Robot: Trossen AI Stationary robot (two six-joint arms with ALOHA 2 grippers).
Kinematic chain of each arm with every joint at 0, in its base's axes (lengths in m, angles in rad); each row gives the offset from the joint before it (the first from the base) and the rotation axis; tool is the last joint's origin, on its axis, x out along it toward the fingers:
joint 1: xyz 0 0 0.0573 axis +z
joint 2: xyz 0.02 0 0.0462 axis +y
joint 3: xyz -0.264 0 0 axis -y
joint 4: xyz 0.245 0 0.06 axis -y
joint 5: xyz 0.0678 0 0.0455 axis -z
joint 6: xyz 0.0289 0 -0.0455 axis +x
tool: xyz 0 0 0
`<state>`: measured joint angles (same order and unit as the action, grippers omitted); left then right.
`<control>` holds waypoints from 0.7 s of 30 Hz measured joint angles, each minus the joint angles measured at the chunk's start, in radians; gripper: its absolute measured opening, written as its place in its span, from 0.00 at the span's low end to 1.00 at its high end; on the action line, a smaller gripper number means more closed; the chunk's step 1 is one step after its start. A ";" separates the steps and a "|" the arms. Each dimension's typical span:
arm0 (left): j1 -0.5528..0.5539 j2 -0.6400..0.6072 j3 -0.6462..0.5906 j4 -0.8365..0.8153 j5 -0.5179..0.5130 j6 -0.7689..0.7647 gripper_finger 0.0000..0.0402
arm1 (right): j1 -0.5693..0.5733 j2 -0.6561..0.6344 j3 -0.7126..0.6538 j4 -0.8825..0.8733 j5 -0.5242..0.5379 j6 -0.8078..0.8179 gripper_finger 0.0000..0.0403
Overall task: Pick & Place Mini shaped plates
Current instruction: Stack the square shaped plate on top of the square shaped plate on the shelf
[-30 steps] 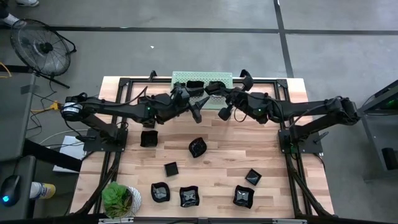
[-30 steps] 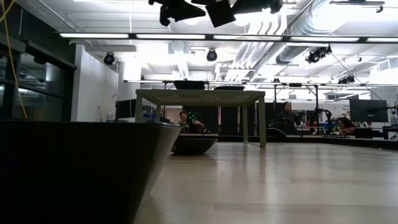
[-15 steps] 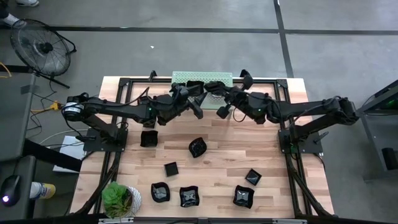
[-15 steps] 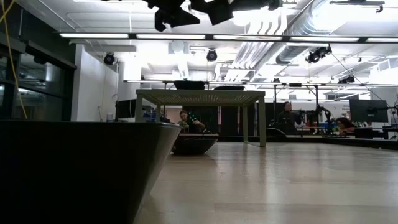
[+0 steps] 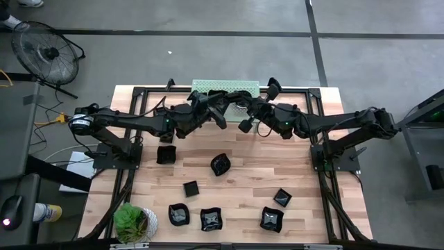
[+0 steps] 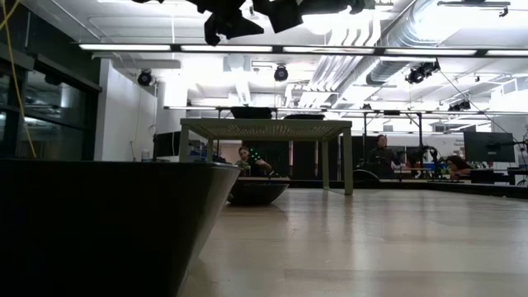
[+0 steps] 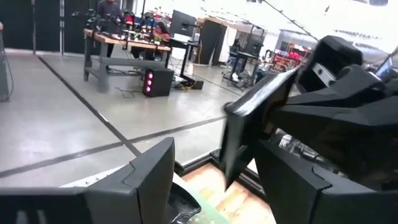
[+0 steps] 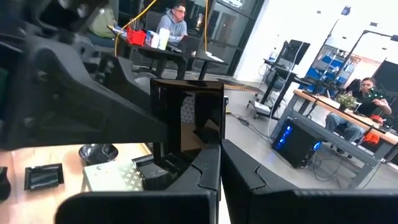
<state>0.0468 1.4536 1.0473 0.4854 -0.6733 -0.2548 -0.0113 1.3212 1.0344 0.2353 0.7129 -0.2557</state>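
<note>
My right gripper hangs above the pale green shelf and is shut on a small square black plate. My left gripper is open right beside it, fingers apart, with the held plate showing just beyond the gap. Two black plates lie on the shelf top. Several more black plates rest flat on the wooden table, among them a square one and a wavy one. My right gripper pinches the square plate between its two fingers at the plate's lower edge. The plate stands on edge beyond the fingertips, its hollow face toward the wrist camera. It is lifted clear of the table and the shelf.
The two arms nearly meet over the far middle of the table. More plates lie along the near edge. A potted plant stands at the near left corner. One plate sits right in front of the low camera.
My right gripper has carried the plate a little toward the table's left, closer to my left gripper. My left gripper has drawn slightly toward the far edge and the shelf. The plates on the table and shelf have stayed put.
</note>
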 joint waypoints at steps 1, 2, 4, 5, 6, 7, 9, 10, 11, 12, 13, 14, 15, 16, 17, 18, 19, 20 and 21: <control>0.001 0.000 0.000 0.000 0.000 -0.011 0.54 | 0.000 0.000 0.000 0.002 0.001 -0.001 0.00; 0.002 0.000 0.000 -0.001 -0.001 -0.020 0.54 | 0.000 0.000 0.000 0.002 0.012 -0.007 0.00; 0.008 0.000 0.000 -0.001 -0.009 -0.032 0.54 | 0.000 0.000 0.000 0.002 0.039 -0.021 0.00; 0.008 0.000 0.000 -0.001 -0.011 -0.039 0.54 | 0.000 0.000 0.000 0.003 0.044 -0.024 0.00; 0.008 0.000 0.000 -0.001 -0.010 -0.042 0.54 | -0.001 0.000 0.000 0.008 0.046 -0.025 0.00; 0.008 0.000 0.000 -0.001 -0.011 -0.042 0.54 | -0.002 0.000 0.000 0.014 0.047 -0.030 0.00; 0.008 0.000 0.000 -0.001 -0.018 -0.042 0.54 | -0.002 0.000 0.000 0.024 0.046 -0.039 0.00; 0.008 0.000 0.000 -0.001 -0.018 -0.042 0.54 | -0.002 0.000 0.000 0.024 0.042 -0.039 0.00; 0.008 0.000 0.000 -0.001 -0.018 -0.042 0.54 | -0.002 0.002 0.000 0.025 0.041 -0.039 0.00; 0.008 0.000 0.000 -0.001 -0.018 -0.042 0.54 | -0.002 0.005 0.000 0.031 0.040 -0.039 0.00; 0.008 0.000 0.000 -0.001 -0.018 -0.042 0.54 | -0.002 0.007 0.000 0.034 0.039 -0.040 0.00; 0.008 0.000 0.000 -0.001 -0.017 -0.042 0.54 | -0.002 0.008 0.000 0.034 0.035 -0.040 0.00; 0.008 0.000 0.000 -0.001 -0.017 -0.042 0.54 | -0.002 0.010 0.000 0.034 0.022 -0.039 0.00; 0.008 0.000 0.000 -0.001 -0.017 -0.042 0.54 | -0.002 0.017 0.000 0.041 0.012 -0.037 0.00; 0.008 0.000 0.000 -0.001 -0.017 -0.042 0.54 | -0.002 0.019 0.000 0.046 0.015 -0.037 0.00; 0.008 0.000 0.000 -0.001 -0.017 -0.042 0.54 | -0.002 0.020 0.000 0.044 0.024 -0.040 0.00; 0.008 0.000 0.000 -0.001 -0.017 -0.042 0.54 | -0.002 0.021 0.000 0.040 0.029 -0.041 0.00; 0.008 0.000 0.000 -0.001 -0.017 -0.042 0.54 | -0.002 0.021 0.000 0.042 0.029 -0.040 0.00; 0.008 0.000 0.000 -0.001 -0.017 -0.042 0.53 | -0.002 0.021 0.000 0.047 0.031 -0.040 0.00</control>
<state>0.0544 1.4532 1.0477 0.4843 -0.6903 -0.2970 -0.0132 1.3418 1.0348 0.2826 0.7437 -0.2957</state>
